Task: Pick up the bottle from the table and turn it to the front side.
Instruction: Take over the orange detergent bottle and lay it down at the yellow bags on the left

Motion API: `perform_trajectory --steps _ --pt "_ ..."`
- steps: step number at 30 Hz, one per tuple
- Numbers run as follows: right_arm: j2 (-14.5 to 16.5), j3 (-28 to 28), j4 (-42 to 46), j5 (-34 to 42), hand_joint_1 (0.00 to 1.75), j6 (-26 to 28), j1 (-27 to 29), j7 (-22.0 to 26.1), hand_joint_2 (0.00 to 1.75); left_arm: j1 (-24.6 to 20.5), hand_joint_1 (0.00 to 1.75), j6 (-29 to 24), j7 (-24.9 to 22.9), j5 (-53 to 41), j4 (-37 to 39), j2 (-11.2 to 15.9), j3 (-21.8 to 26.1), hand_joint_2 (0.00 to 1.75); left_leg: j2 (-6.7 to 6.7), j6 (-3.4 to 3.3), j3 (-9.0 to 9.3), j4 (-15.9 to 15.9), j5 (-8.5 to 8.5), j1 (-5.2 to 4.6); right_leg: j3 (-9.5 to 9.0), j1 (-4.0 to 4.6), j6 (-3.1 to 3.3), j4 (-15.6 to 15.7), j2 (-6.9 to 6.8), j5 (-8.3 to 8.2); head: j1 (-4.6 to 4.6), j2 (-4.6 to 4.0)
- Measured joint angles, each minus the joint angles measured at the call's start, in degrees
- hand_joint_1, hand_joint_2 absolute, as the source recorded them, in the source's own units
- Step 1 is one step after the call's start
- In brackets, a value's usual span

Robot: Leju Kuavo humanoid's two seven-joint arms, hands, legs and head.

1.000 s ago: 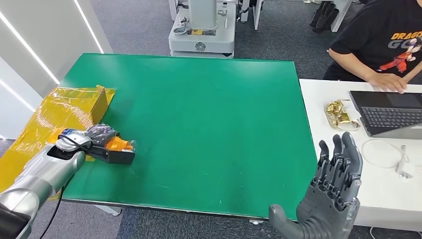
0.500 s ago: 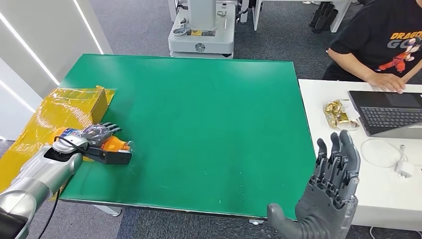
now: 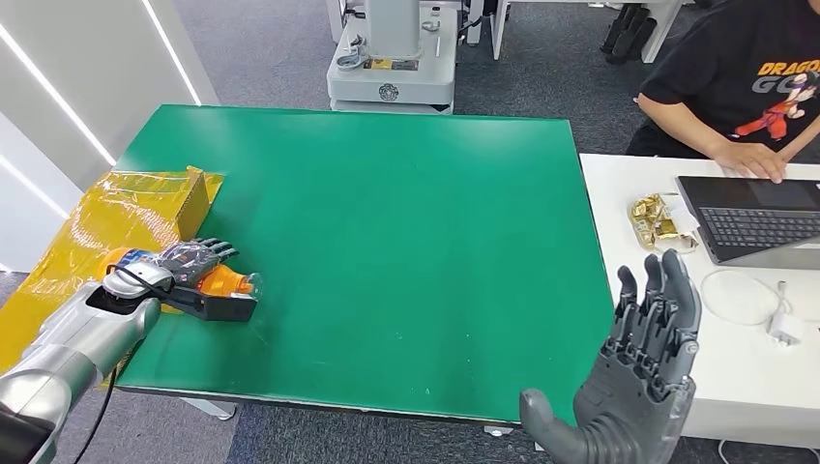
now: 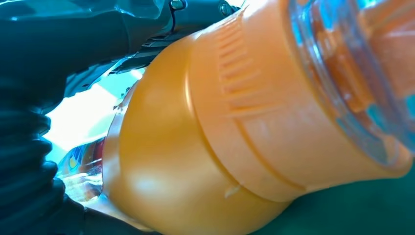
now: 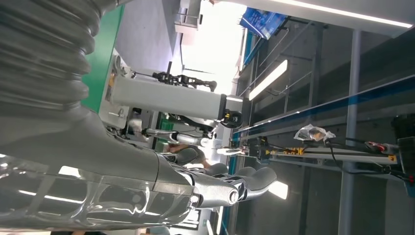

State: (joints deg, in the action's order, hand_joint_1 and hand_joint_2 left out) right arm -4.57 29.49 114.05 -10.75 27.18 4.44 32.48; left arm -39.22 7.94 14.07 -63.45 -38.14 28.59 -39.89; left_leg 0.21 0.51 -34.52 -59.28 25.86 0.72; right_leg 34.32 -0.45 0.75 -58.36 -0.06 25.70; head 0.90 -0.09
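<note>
The bottle (image 3: pixel 224 281) lies at about eight o'clock on the green table (image 3: pixel 387 242). The left hand (image 3: pixel 189 261) is open over it. The right hand (image 3: pixel 643 377) is wide open, holding nothing. The smooth bottle could slip out if the hold is loose.

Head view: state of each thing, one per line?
bottle: lying on its side on the green table, left hand on it
left hand: fingers over the bottle
right hand: raised, fingers apart, holding nothing
laptop: open, on the white table
</note>
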Motion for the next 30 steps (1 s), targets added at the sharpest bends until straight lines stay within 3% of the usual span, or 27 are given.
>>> perform_trajectory --steps 8,18,30 --pt "0.00 0.00 0.00 0.51 0.00 0.16 0.04 0.11 1.75 0.94 0.00 -0.46 0.84 0.20 -3.03 0.89 0.03 1.75 0.00 0.00 -0.02 0.00 0.00 0.00 0.00 0.00 0.00 -0.01 0.00 0.00 -0.01 0.00" --pt "-0.02 -0.41 1.05 -1.03 0.00 1.21 1.28 -0.71 1.75 6.26 0.00 1.56 -0.03 3.76 -17.39 7.62 3.83 1.75 0.03 0.00 -0.06 0.01 0.00 0.01 0.06 0.01 0.00 0.00 0.02 0.01 -0.01 0.00" --pt "-0.02 -1.13 3.58 -2.47 0.00 1.37 2.85 -1.55 1.75 13.45 0.00 0.69 -0.43 6.25 -32.02 12.29 8.70 1.75 0.02 0.00 -0.06 0.01 0.00 0.00 0.06 0.01 0.00 0.02 0.01 0.01 -0.01 0.00"
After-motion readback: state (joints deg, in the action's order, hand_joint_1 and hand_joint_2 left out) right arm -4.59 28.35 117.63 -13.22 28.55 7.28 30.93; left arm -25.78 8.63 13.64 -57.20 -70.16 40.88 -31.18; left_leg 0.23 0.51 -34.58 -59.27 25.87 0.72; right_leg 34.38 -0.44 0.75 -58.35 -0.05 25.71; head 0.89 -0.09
